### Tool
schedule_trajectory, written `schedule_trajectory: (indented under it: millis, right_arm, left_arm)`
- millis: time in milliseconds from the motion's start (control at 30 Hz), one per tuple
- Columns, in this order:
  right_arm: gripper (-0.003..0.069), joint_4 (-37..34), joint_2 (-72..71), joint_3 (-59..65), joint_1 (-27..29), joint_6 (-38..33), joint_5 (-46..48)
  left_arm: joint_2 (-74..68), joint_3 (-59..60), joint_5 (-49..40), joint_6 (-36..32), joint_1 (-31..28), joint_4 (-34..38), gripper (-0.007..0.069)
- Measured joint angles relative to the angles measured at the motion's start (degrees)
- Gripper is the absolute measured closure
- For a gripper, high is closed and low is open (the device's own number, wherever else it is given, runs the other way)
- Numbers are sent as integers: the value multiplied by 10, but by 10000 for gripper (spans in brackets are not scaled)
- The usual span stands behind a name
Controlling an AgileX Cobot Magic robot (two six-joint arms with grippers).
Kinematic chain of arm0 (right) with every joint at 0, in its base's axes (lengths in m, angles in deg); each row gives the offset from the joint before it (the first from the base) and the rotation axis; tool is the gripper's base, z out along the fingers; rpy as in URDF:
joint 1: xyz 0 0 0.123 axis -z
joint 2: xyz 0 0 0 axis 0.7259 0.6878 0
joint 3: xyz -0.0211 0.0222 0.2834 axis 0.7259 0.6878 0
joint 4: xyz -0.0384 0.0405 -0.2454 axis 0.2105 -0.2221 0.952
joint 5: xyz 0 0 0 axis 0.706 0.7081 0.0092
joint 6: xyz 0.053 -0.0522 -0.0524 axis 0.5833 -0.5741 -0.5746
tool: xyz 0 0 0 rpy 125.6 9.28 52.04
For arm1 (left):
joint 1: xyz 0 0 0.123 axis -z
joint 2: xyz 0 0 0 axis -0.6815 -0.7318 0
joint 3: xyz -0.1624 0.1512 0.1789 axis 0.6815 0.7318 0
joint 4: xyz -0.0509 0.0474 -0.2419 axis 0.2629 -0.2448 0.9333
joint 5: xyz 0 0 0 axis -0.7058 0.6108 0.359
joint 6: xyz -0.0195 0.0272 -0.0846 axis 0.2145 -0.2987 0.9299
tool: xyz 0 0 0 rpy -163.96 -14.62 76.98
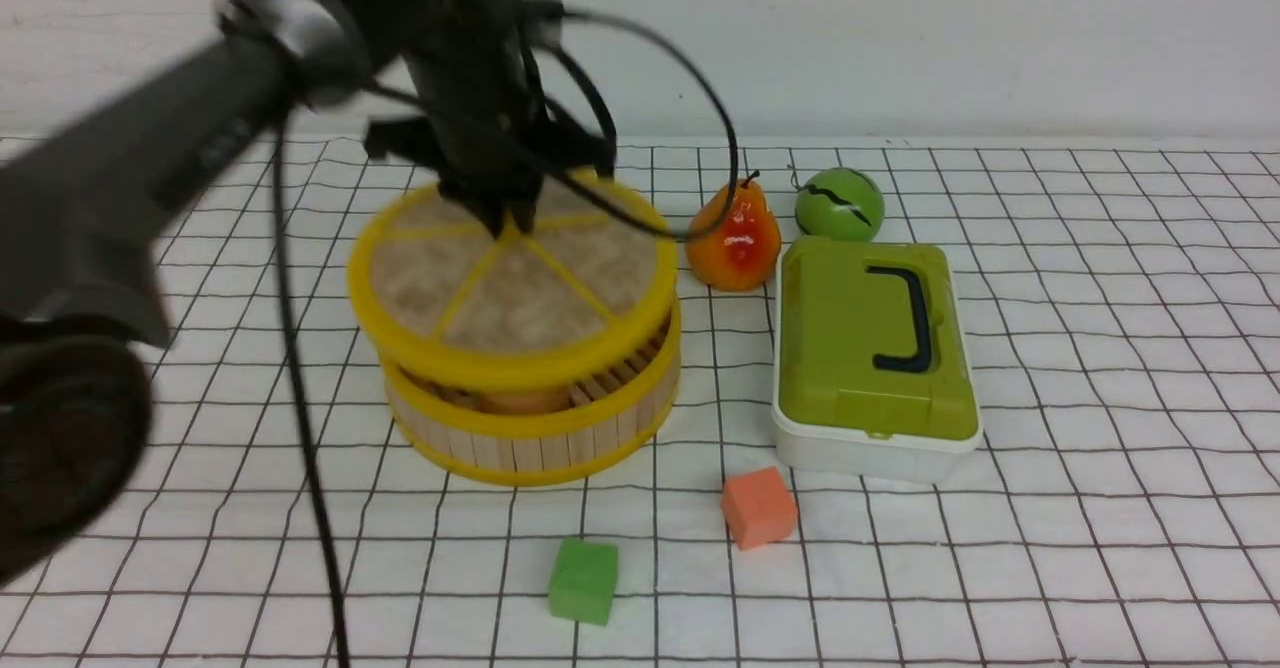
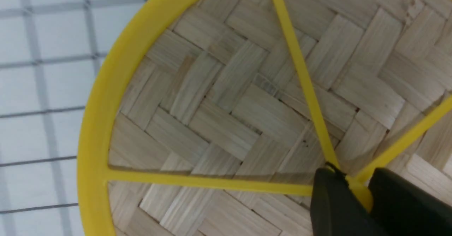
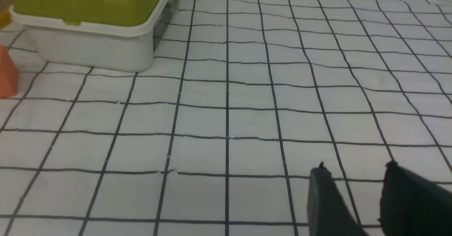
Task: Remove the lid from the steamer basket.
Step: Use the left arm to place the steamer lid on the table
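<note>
The left claw (image 2: 355, 179) is clenched on the lid (image 2: 219, 123): in the left wrist view its two black fingers (image 2: 332, 200) press against opposite sides of the yellow hub (image 2: 361, 193) where the spokes meet, with no gap visible on either side. In the front view, the left claw (image 1: 505, 213) comes down on the lid (image 1: 540, 288) from above, at the hub. The lid lies directly over the basket (image 1: 530, 438) and leaves the near part of its opening in view. On the near right side a dark gap shows between the lid rim and the basket's upper yellow band, and the inner slats can be seen through it. Whether the far edge touches the basket cannot be told. The basket stands upright on the tabletop (image 1: 1100, 348), left of the pear (image 1: 735, 238) and the green box (image 1: 870, 348). The right claw (image 3: 356, 165) is released and holds nothing; it hangs over bare tabletop, well apart from the basket. Status, as judged: approach and grasp are complete and separation appears to be beginning. Outstanding steps are to raise the lid clear of the basket, carry it aside and set it down.
</note>
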Motion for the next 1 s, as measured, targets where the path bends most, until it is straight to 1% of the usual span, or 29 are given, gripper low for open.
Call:
schedule_trajectory:
  millis: [67, 100, 167, 200, 233, 333, 367, 433, 500, 533, 600, 667, 700, 733, 867, 1000]
  right_arm:
    - [419, 0, 0, 0, 0, 0, 0]
    - [419, 0, 0, 0, 0, 0, 0]
    - [419, 0, 0, 0, 0, 0, 0]
    - [419, 0, 0, 0, 0, 0, 0]
    - [419, 0, 0, 0, 0, 0, 0]
    - [419, 0, 0, 0, 0, 0, 0]
    - [419, 0, 0, 0, 0, 0, 0]
    - [419, 0, 0, 0, 0, 0, 0]
    - [419, 0, 0, 0, 0, 0, 0]
    - [419, 0, 0, 0, 0, 0, 0]
    - [419, 0, 0, 0, 0, 0, 0]
    - [419, 0, 0, 0, 0, 0, 0]
    - [419, 0, 0, 0, 0, 0, 0]
    - [419, 0, 0, 0, 0, 0, 0]
    - [419, 0, 0, 0, 0, 0, 0]
    - [419, 0, 0, 0, 0, 0, 0]
  left_arm:
    - [62, -3, 0, -1, -4, -31, 515]
    - [68, -3, 0, -1, -5, -34, 515]
    - [134, 0, 0, -1, -20, -68, 515]
    - [163, 10, 0, -1, -38, -80, 515]
    - [168, 12, 0, -1, -41, -82, 515]
    - [232, 83, 0, -1, -107, -91, 515]
    - [247, 123, 4, 2, -135, -89, 515]
    - [258, 170, 19, 8, -164, -87, 515]
    - [261, 266, 77, 36, -214, -73, 515]
    - [260, 282, 94, 45, -225, -69, 515]
    - [243, 368, 156, 72, -261, -53, 515]
    - [215, 424, 196, 82, -273, -47, 515]
    - [212, 428, 204, 83, -274, -47, 515]
    - [186, 450, 230, 85, -274, -43, 515]
    - [136, 456, 279, 86, -274, -20, 515]
    - [102, 456, 324, 88, -274, -13, 512]
